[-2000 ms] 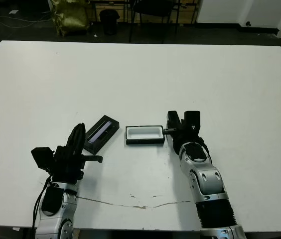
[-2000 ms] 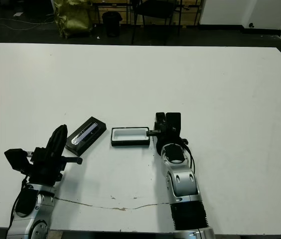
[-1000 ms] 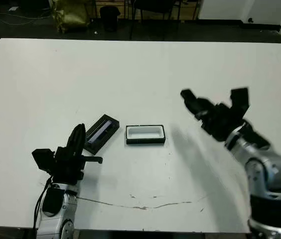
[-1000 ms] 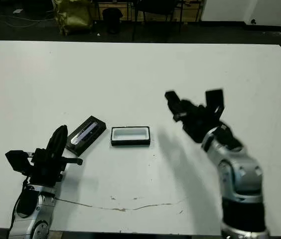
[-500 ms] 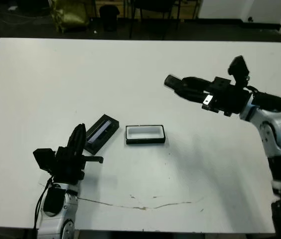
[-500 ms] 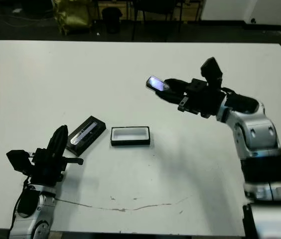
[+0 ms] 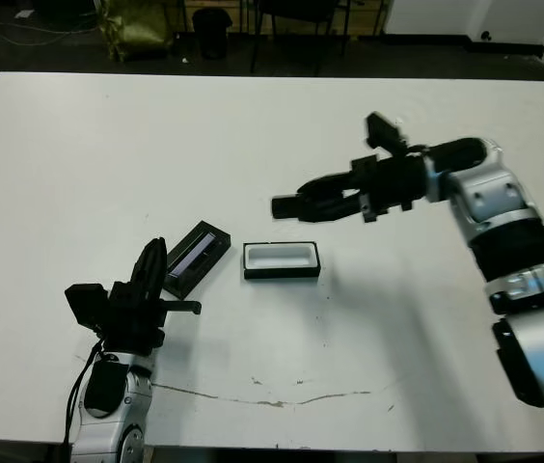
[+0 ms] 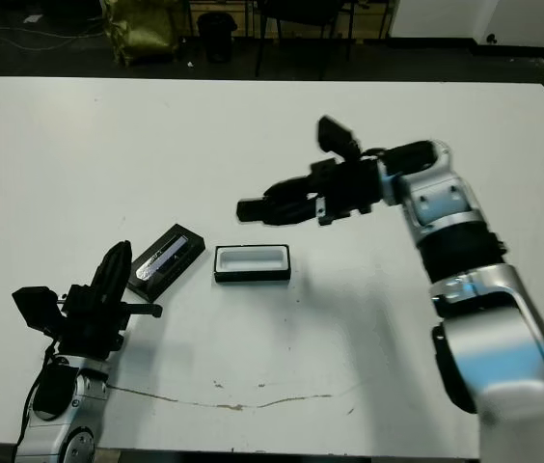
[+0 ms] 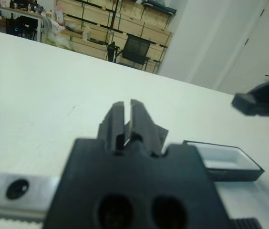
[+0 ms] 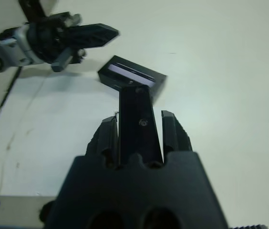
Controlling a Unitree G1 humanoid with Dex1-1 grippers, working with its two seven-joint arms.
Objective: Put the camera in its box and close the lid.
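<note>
Two grippers are seen over the white counter. The right gripper is raised above the counter and is clamped on the camera, which is held roughly level, with its free end pointing toward 9 o'clock. In the right wrist view the camera is seen gripped between the two fingers, one pressed against each long side. The held camera is located up-counter of the box, toward 12 o'clock from it, and is not in contact with it.

The box is resting open on the counter near the centre, with its white lining exposed and nothing seen inside it. The lid is lying flat on the counter just beside the box, at 9 o'clock from it, turned at an angle to the box, with its pale strip facing up. A narrow gap is visible between lid and box.

The left gripper is positioned low at the near left of the counter, at about 7 o'clock from the lid and close to its near end. Its fingers are brought together with only a thin slit between them, and nothing is held.
</note>
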